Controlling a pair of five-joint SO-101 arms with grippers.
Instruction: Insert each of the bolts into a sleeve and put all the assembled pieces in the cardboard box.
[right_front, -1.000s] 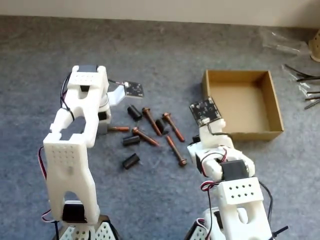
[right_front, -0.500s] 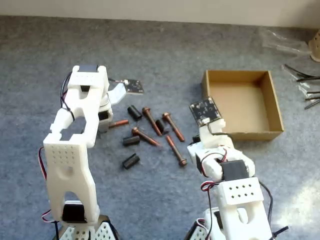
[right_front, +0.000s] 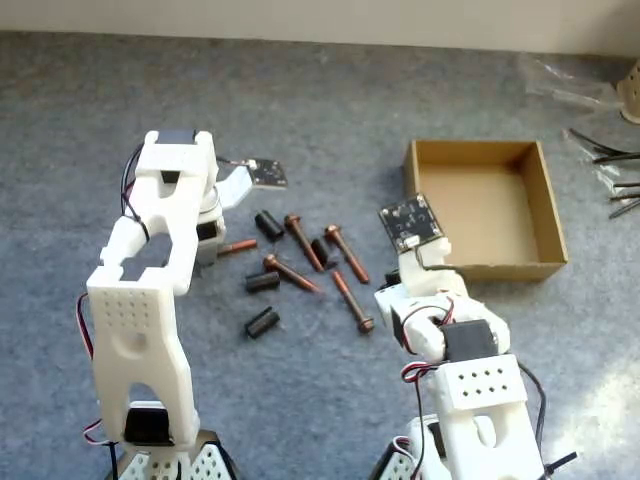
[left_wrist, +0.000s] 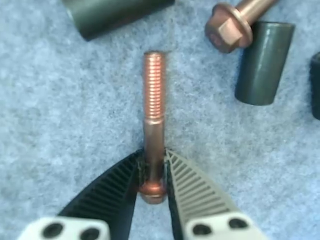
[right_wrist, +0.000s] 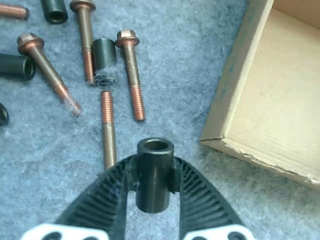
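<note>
The left tool (left_wrist: 153, 156) is clamped on a copper bolt (left_wrist: 153, 100) near its head, well apart from the cardboard box (right_front: 505, 269). The right tool (right_wrist: 155, 167) grips a black sleeve (right_wrist: 155, 175) just beside the box's corner. Loose bolts (right_front: 347, 256) and sleeves (right_front: 262, 322) lie on the grey carpet (right_front: 330, 110) between them.

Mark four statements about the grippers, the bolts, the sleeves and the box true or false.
1. The left gripper has its fingers shut on a bolt. True.
2. The right gripper is empty. False: it holds a sleeve.
3. An assembled piece lies in the cardboard box. False: nothing lies in it.
4. The held sleeve has no bolt in it. True.
</note>
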